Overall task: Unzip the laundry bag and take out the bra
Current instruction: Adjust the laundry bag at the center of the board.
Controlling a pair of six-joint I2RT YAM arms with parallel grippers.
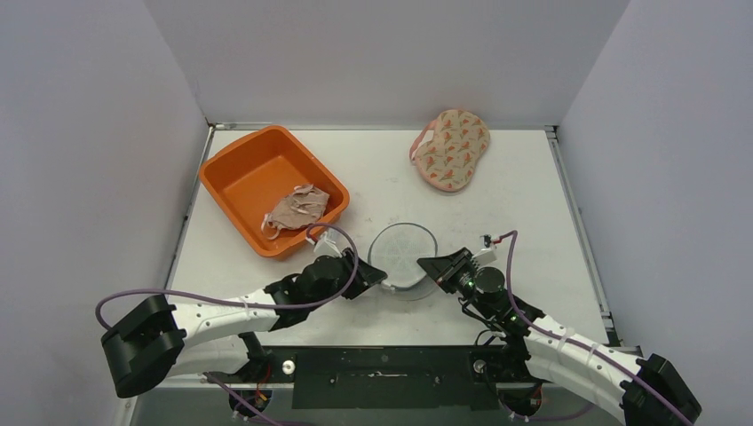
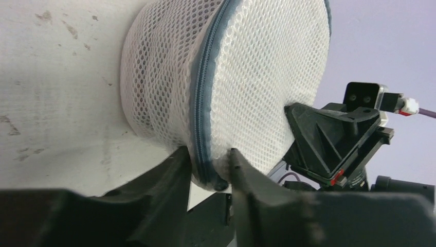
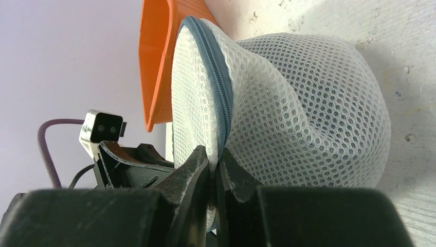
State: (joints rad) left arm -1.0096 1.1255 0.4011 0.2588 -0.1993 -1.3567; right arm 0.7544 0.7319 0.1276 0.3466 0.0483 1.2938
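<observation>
Bag (image 1: 401, 256), a round white mesh drum, sits on the table (image 1: 533, 204) near its front edge, between the two arms and to the right of the tub (image 1: 253, 135). Its grey zip (image 2: 203, 103) runs round the rim and looks closed wherever it shows. Nothing inside can be made out through the mesh, so where the bra lies cannot be told. The right gripper (image 3: 214, 157) is pinched together on the rim fabric just beside the zip, on the bag's right side. This is probably to anchor the bag so that it neither slides nor spins when the zip is drawn. The left gripper (image 2: 208, 159) comes in from the opposite side with a finger either side of the zip line and a dark lump, perhaps the pull, between them. The gap is narrow, but whether the jaws have bitten cannot be told. Opposed holds suit pulling a zip against a fixed bag. A pale garment (image 1: 297, 209) lies in the tub, and a patterned garment (image 1: 451, 149) lies well apart near the far edge.
</observation>
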